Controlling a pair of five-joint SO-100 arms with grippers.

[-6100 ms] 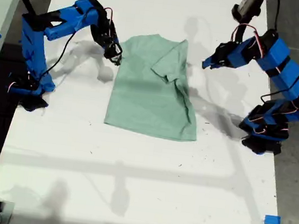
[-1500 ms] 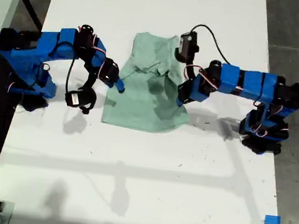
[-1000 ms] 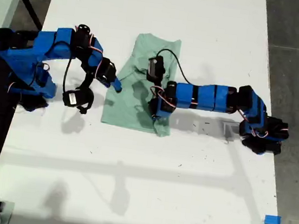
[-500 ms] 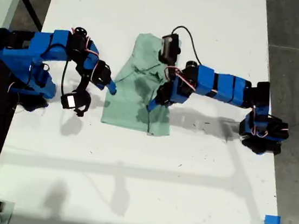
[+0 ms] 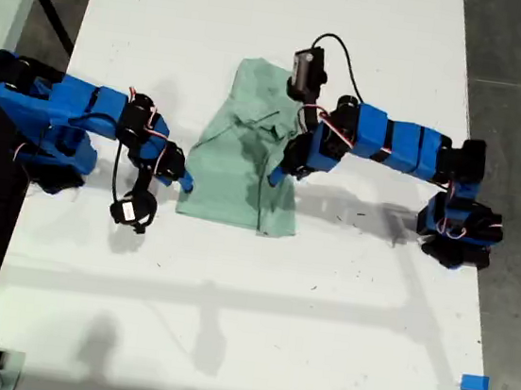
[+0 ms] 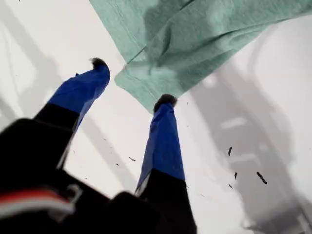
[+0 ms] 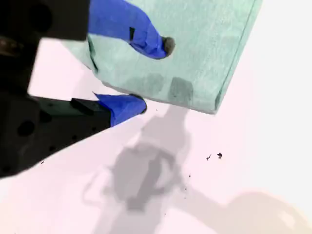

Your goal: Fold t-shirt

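There is one t-shirt point(image 5: 239, 188), one white table point(image 5: 226, 324) and two blue arms, each with one gripper. There is also one small piece of blue tape point(image 5: 473, 383) near the table's lower corner on the exterior view's right.

The t-shirt lies flat near the middle of the table, between the two arms. Its side on the exterior view's right is folded over, so it looks narrow.

My first gripper point(image 5: 184, 184) is at the shirt's lower corner on the exterior view's left. Its two fingers are spread apart. In the first wrist view the shirt corner sits just by the fingertips point(image 6: 165, 100), and they hold nothing.

My second gripper point(image 5: 275, 176) hangs over the folded side of the shirt. Its fingers are spread apart too and hold nothing.

Half a second ago my first gripper was farther from the corner, beside the shirt's edge. Now it is at the corner. My second gripper has pulled back a little. The shirt has not changed. Six seconds ago it was wider.
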